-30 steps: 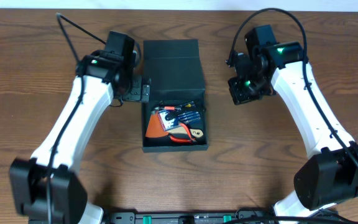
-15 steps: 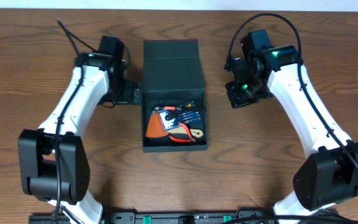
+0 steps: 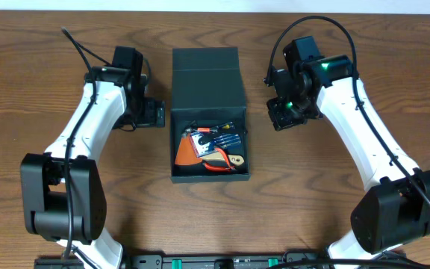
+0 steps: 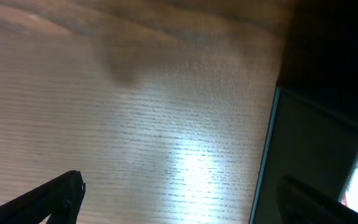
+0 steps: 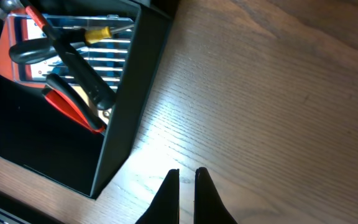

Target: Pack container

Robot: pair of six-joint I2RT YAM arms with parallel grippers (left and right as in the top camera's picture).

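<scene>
The container (image 3: pixel 209 176) is a dark teal box in the middle of the table, its flap lid (image 3: pixel 207 75) folded back and lying flat behind it. Inside lie an orange pouch (image 3: pixel 187 155), red-handled pliers (image 3: pixel 222 163) and a screwdriver set (image 3: pixel 219 137). My left gripper (image 3: pixel 150 113) is open and empty just left of the box; the left wrist view shows its fingers (image 4: pixel 185 199) wide apart beside the box wall (image 4: pixel 303 149). My right gripper (image 3: pixel 281 116) is shut and empty, right of the box; the right wrist view shows its fingers (image 5: pixel 187 179) together over bare wood near the box wall (image 5: pixel 126 99).
The table is brown wood (image 3: pixel 51 187). A black cable (image 3: pixel 80 46) trails from the left arm at the back left. Another cable loops above the right arm (image 3: pixel 312 26).
My left gripper has drawn away to the left from the box's side. My right gripper has shifted a little left, toward the box. The box and its contents have not moved.
</scene>
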